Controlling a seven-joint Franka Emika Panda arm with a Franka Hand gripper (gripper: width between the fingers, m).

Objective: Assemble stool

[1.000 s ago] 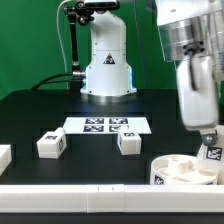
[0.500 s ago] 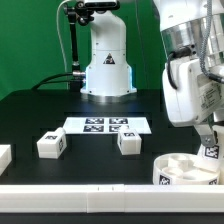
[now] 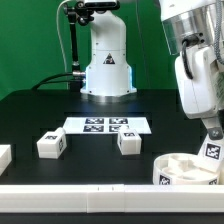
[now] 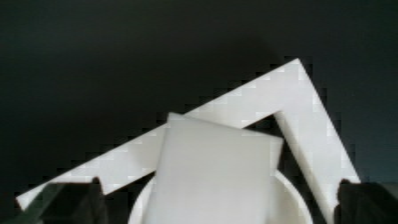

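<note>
The round white seat lies at the front on the exterior view's right, hollow side up, with a tag on its wall. My gripper is open around a white tagged leg at the seat's right rim. In the wrist view the leg is between my two dark fingers. Two more tagged legs lie loose on the table, one on the left and one in the middle.
The marker board lies flat behind the two loose legs. A plain white bar runs along the table's front edge, and a white block end shows at the left. White bars meeting at a corner show behind the leg between my fingers.
The arm's body swung a little left and then back right. The leg between my fingers stayed over the seat's right side and rose very slightly.
</note>
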